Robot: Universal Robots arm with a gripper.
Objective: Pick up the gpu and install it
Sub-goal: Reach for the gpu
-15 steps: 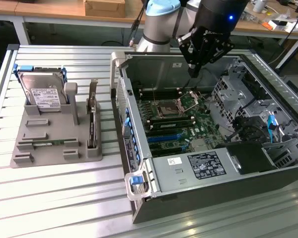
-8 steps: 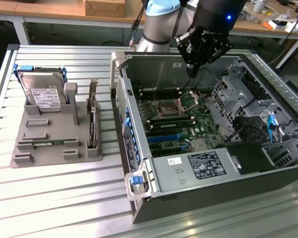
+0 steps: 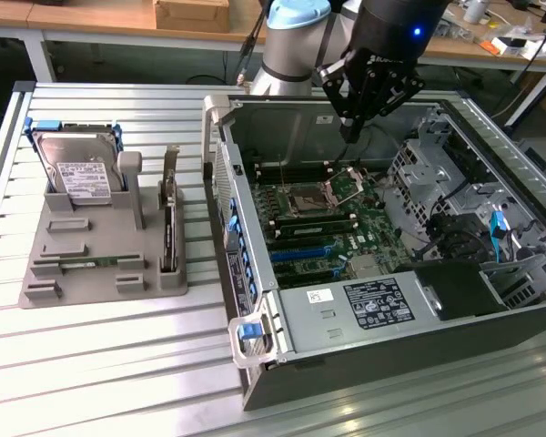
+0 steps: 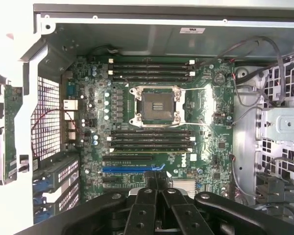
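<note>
On the exterior view's left, a grey holder [image 3: 91, 273] lies on the slatted table [image 3: 118, 364]. A hard drive [image 3: 80, 173] stands at its far end and a memory stick [image 3: 84, 264] lies flat near its front. The gpu [image 3: 168, 232] stands on edge in a slot on the holder's right side, bracket end far, untouched and well apart from the arm.

Right of it is the open computer case [image 3: 255, 291], its motherboard [image 4: 152, 122] bare and the card slots empty. The claw [image 3: 350, 130] hangs over the far part of the board, above the processor socket [image 4: 156, 106].

I judge the task to be at its first step, with the pick not yet made. That step calls for the claw to be over the holder with its jaws parted wide enough to take the card's top edge.

The claw's fingers [image 4: 147, 196] are pressed together, holding and touching nothing.
</note>
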